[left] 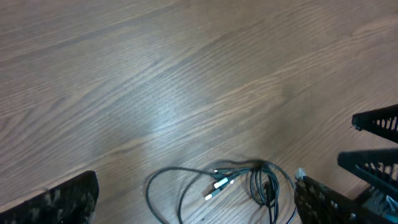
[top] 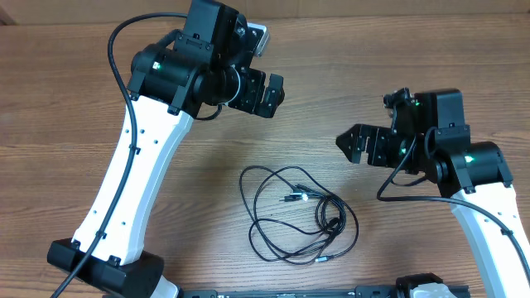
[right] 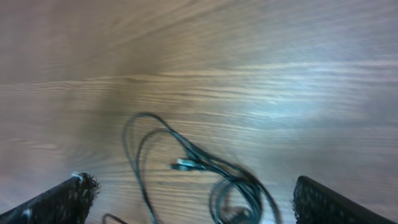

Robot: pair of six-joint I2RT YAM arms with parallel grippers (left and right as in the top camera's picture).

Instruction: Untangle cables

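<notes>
Left gripper [top: 267, 91]: we see its jaws standing wide apart and empty, held over the table on the far side of the cables, apart from them.
Left fingers [left: 59, 199]: in the left wrist view they fill the two lower corners; between them we see only wood and, lower down, the cords.
Right gripper [top: 349, 142]: its jaws are likewise spread and hold nothing; it hangs off to the right of the tangle, clear of it.
Right fingers [right: 62, 199]: we find them at the lower left and lower right of the right wrist view, which is blurred, with the cords lying on the wood between and beneath them.
Cables [top: 298, 217]: thin black cords rest on the table in one loose tangle of overlapping loops, between the two arms; neither gripper touches them.
Plugs [top: 294, 197]: small silvery connectors lie close together near the middle of the tangle.
Table [top: 397, 50]: we note a wood-grain top.
</notes>
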